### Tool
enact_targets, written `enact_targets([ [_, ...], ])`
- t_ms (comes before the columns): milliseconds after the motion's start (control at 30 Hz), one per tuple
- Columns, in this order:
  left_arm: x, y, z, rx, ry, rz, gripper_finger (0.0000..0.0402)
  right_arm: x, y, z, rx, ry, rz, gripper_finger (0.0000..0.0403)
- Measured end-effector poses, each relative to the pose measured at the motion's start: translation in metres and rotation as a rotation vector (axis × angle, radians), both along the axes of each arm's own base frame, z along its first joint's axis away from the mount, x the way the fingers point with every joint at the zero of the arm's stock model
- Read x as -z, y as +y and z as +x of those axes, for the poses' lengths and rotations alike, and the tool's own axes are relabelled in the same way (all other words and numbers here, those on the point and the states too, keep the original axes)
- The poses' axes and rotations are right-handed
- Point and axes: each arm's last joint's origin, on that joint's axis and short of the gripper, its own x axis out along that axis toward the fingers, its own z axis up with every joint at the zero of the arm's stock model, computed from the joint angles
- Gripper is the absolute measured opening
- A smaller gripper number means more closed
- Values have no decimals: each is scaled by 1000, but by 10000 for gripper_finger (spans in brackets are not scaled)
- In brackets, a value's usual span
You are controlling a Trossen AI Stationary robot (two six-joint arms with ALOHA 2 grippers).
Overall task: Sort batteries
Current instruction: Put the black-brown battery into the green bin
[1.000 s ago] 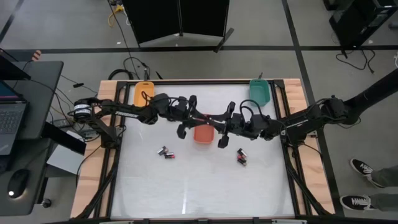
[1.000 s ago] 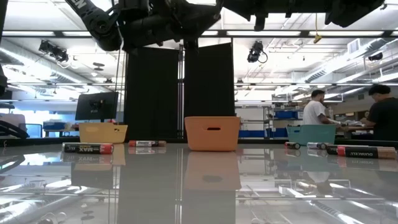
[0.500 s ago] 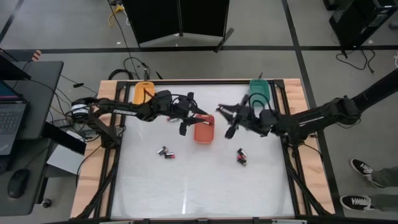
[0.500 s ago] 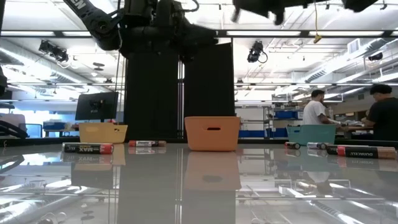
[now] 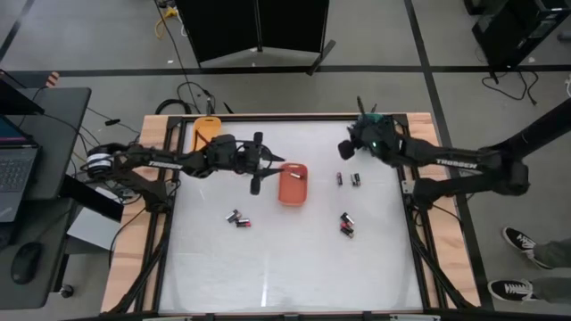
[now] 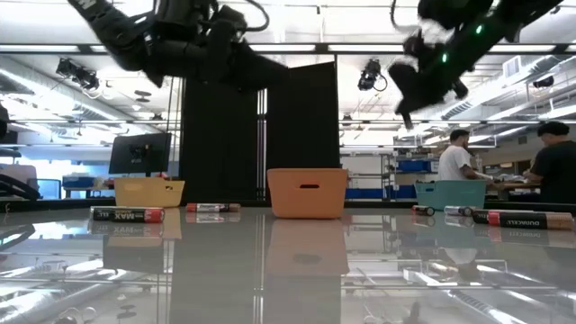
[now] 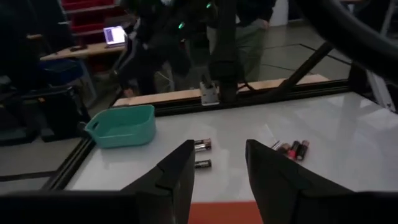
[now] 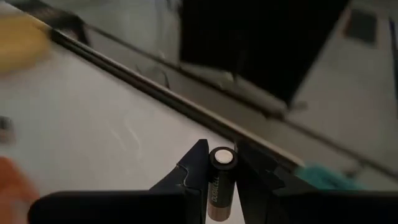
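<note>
While right end effector [image 8: 222, 163] grips a battery [image 8: 219, 176] | left end effector [image 7: 219, 163] wide beside red-orange tray [image 5: 293, 184]

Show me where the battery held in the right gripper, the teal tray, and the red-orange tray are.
battery [image 8: 220, 180]: right wrist view, on its dark body between the fingers.
teal tray [image 7: 122, 126]: left wrist view, on its front wall.
red-orange tray [image 5: 293, 184]: high view, on its floor.

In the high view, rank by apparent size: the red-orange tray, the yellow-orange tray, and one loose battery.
1. Red-orange tray, fully visible at table centre.
2. Yellow-orange tray; the left arm partly covers it, so ranks 1 and 2 are unsure.
3. Battery, far smaller than either.
</note>
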Motion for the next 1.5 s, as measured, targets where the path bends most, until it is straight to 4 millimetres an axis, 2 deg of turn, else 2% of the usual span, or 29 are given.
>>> enact_targets([
  [233, 12, -4, -16, -25, 1, -7, 147, 31, -45, -16, 132, 100, 209, 65],
  [567, 17, -7, -29, -39, 8, -27, 147, 74, -83, -32, 294, 232, 396, 65],
  [933, 18, -7, -33, -56, 22, -35, 147, 101, -103, -43, 380, 309, 478, 65],
  [1167, 20, -7, -33, -57, 42, -40, 147, 102, -110, -37, 382, 322, 486, 66],
  [1333, 22, -7, -33, -57, 58, -44, 147, 102, -113, -34, 392, 329, 510, 99],
  [1500, 22, -7, -33, -57, 60, -45, 147, 100, -113, -34, 391, 326, 507, 106],
])
